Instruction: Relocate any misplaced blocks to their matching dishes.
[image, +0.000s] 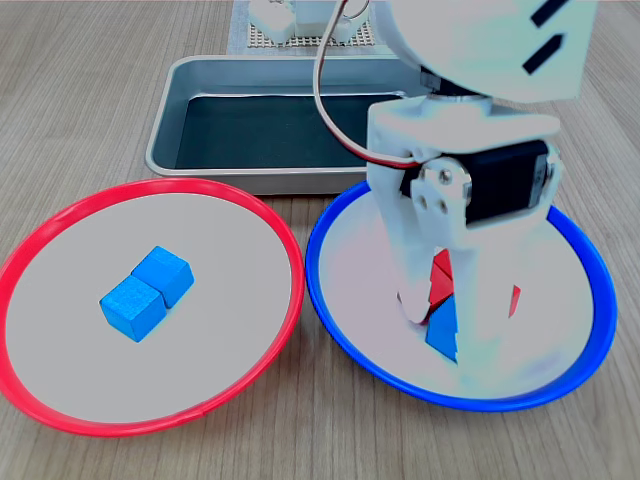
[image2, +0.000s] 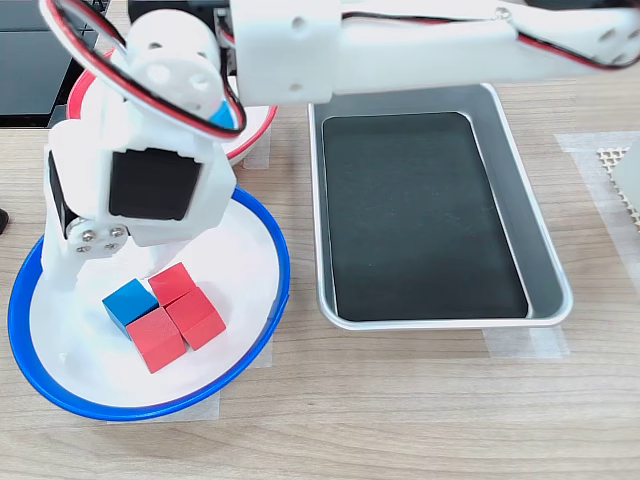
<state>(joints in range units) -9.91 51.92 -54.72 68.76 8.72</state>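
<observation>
Blue-rimmed round shallow dish (image2: 262, 320): three red matte cubes (image2: 178, 317) clustered, one blue matte cube (image2: 129, 302) touching them. White plastic gripper (image: 447, 330) low over this cluster; whether it grips the blue cube cannot be told. Red-rimmed round dish (image: 60, 412): two blue cubes (image: 146, 293) side by side. Beyond: rectangular grey metal tray (image: 190, 72).

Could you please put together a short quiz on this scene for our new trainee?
1. How many cubes lie in the blue-rimmed plate?
2. True or false: the grey tray holds a red cube.
3. What lies in the red-rimmed plate? A) two blue cubes B) two red cubes C) nothing

Key
1. Four: three red cubes and one blue cube.
2. False; it holds nothing.
3. A, the two blue cubes.
</observation>
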